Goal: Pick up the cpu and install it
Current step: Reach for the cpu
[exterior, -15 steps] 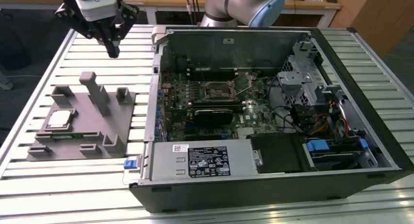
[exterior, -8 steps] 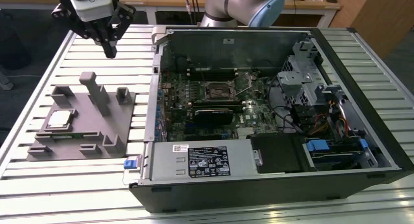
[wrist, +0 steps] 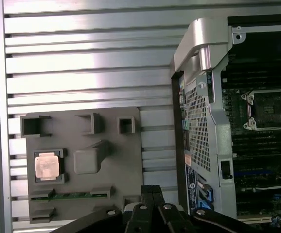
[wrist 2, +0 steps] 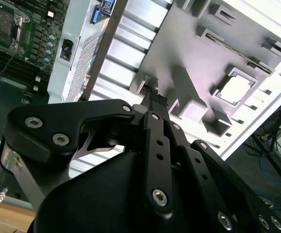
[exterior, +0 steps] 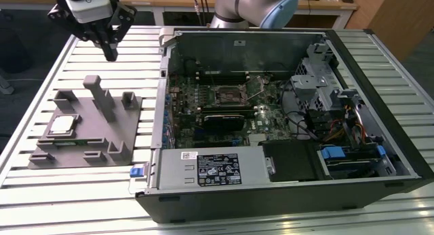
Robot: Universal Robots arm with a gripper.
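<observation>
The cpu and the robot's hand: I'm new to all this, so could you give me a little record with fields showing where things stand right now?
cpu: lies flat in a square recess of the grey tray, not picked up
hand: hangs over the slatted table beyond the tray, shut and empty, apart from the cpu
socket: on the board inside the case, no cpu seated in it
case: open, to the exterior view's right of the tray
</observation>
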